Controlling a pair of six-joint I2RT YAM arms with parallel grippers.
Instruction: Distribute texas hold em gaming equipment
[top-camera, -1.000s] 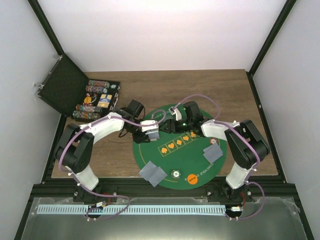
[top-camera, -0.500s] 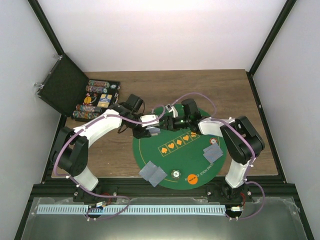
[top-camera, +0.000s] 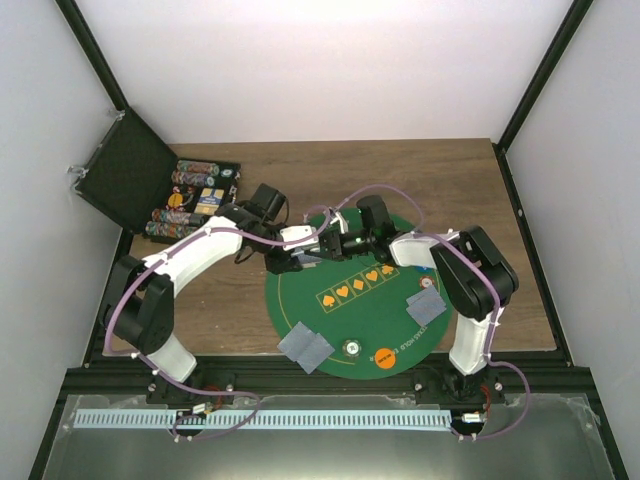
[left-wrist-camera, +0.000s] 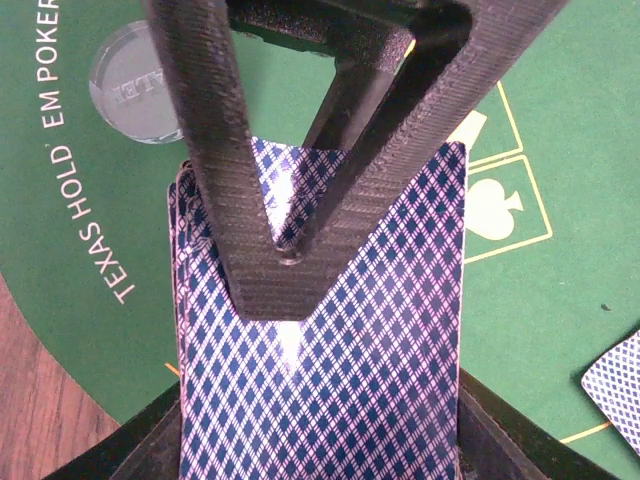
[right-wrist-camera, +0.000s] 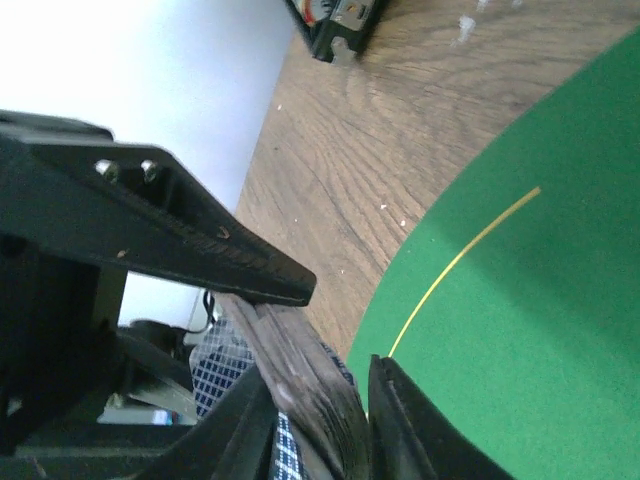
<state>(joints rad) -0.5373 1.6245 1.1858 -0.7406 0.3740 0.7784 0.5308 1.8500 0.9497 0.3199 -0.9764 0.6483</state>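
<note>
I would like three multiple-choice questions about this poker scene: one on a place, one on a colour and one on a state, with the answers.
1. Where is the open chip case?
A. on the wooden table, off the green mat, at the far left
B. in the middle of the mat
C. at the table's near right corner

2. Two tokens lie by the mat's near edge. What colour is the right-hand round token?
A. purple
B. orange
C. black

3. How is the left gripper?
A. open and empty
B. shut on a token
C. shut on the deck, backs up

Answers: 1 A, as the case lies off the mat by the left wall. 2 B, as it shows orange from above. 3 C, as its fingers flank the patterned deck.
</note>
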